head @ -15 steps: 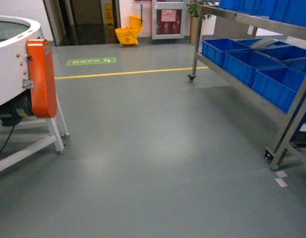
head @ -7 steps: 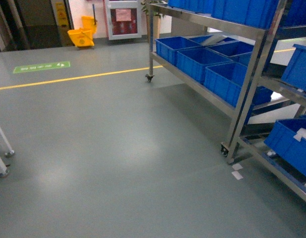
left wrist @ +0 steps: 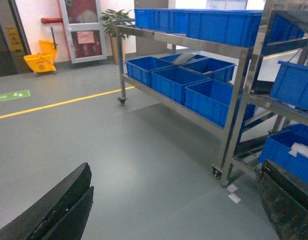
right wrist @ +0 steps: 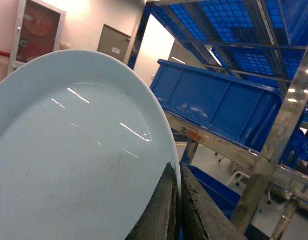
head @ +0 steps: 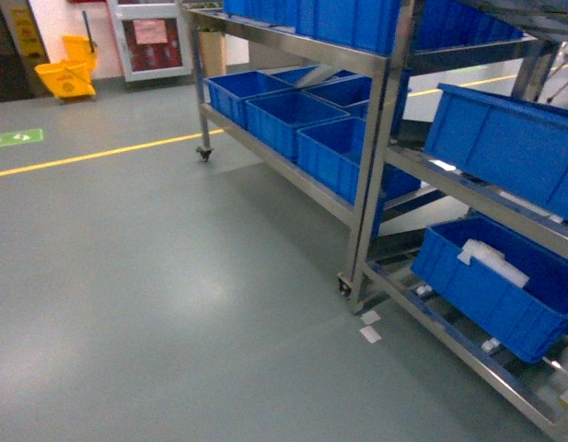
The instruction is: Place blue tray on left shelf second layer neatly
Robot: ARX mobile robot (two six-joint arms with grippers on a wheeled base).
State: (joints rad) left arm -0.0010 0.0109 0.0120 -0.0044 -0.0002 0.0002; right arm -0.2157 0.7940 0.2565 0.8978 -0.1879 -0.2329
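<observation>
The right gripper (right wrist: 176,200) is pinching the rim of a pale blue tray (right wrist: 79,160), the left gripper (left wrist: 173,200) is hanging wide open and empty, and the left shelf (head: 387,138) is standing ahead-right.

Left claw (left wrist: 173,210) spread wide, dark fingers (left wrist: 59,210) at both lower corners of my wrist view. Right claw (right wrist: 176,210) pinched on a pale blue plate (right wrist: 74,155) rim. Head view shows neither arm
</observation>
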